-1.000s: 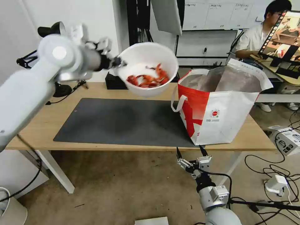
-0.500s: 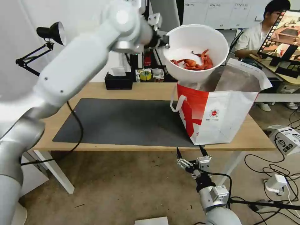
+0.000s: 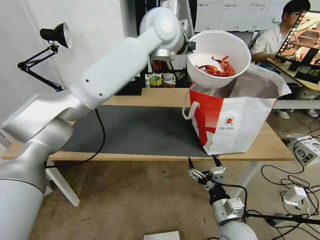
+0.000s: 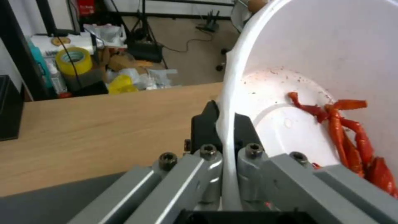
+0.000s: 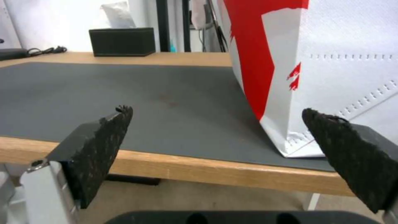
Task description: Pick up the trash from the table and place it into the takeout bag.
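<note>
The table (image 3: 150,96) carries a dark mat (image 3: 133,130), with the takeout bag (image 3: 233,120) standing at its 3 o'clock end, mouth open and foil lining showing. The bag's near bottom corner sits close to the table's front edge, so any sideways push on it is a risk.

The bowl (image 3: 218,58) of red-orange shells (image 3: 216,69) hangs tilted over the bag's 10 o'clock rim, apart from the table. The left gripper (image 4: 224,124) pinches the bowl's thin rim, one finger inside and one outside. That is a slight hold on a tipped bowl.

To do this well, I judge the bowl should go further toward 3 o'clock until it is centred over the mouth, then go down without catching the bag's upright flap or handle (image 3: 190,111).

The right gripper (image 3: 204,163) waits below the table's front edge at 6 o'clock, spread wide and empty, clear of the left arm's path.
</note>
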Robot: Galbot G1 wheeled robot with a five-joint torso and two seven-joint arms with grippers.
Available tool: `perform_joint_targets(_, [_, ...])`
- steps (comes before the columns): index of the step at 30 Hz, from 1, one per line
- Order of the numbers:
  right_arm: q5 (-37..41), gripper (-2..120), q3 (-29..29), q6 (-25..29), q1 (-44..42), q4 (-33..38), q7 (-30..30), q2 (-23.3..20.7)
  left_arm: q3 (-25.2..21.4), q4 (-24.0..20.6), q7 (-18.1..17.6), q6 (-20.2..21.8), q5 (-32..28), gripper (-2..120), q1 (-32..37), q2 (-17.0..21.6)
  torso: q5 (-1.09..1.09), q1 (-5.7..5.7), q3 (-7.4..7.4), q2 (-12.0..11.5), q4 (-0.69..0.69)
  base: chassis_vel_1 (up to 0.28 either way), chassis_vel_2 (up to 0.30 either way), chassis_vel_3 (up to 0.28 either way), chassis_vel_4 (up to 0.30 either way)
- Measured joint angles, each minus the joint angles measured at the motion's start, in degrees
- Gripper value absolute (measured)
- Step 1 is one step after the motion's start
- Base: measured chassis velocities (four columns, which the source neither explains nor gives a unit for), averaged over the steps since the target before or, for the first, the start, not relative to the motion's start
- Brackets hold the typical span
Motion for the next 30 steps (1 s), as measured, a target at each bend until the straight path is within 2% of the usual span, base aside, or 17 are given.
perform_joint_targets(1, [0.0,100,0.0,0.0,0.0,0.0,0.0,0.0,0.0,0.0,0.0,0.0,0.0,0,0.0,0.0,0.0,0.0,0.0,0.0,0.0,0.0,0.0,0.0,0.0])
perform_joint_targets(6, [0.0,100,0.0,0.0,0.0,0.0,0.0,0.0,2.13,1.04,0.23,-5.24,5.77,0,1.71,-1.88,0.0,0.0,0.0,0.0,0.0,0.0,0.0,0.0,0.0])
perform_joint_targets(13, [0.0,100,0.0,0.0,0.0,0.0,0.0,0.0,5.52,-1.14,1.67,-11.81,11.16,0,4.5,-1.33,-0.01,0.0,0.0,0.0,0.01,0.0,0.0,0.0,0.0])
perform_joint_targets(18, [0.0,100,0.0,0.0,0.0,0.0,0.0,0.0,6.36,-2.66,2.34,-12.72,12.36,0,4.96,-0.7,-0.02,0.0,0.0,0.0,0.01,0.0,0.0,0.0,0.0])
perform_joint_targets(24, [0.0,100,0.0,0.0,0.0,0.0,0.0,0.0,8.76,-7.12,4.91,-13.21,13.95,0,5.27,1.63,-0.02,-0.01,0.0,0.0,0.02,0.0,0.0,0.0,0.0])
perform_joint_targets(30, [0.0,100,0.0,0.0,0.0,0.0,0.0,0.0,10.16,-8.95,5.31,-13.45,15.44,0,5.66,1.99,-0.02,-0.01,0.0,0.0,0.01,0.0,0.0,0.0,0.0])
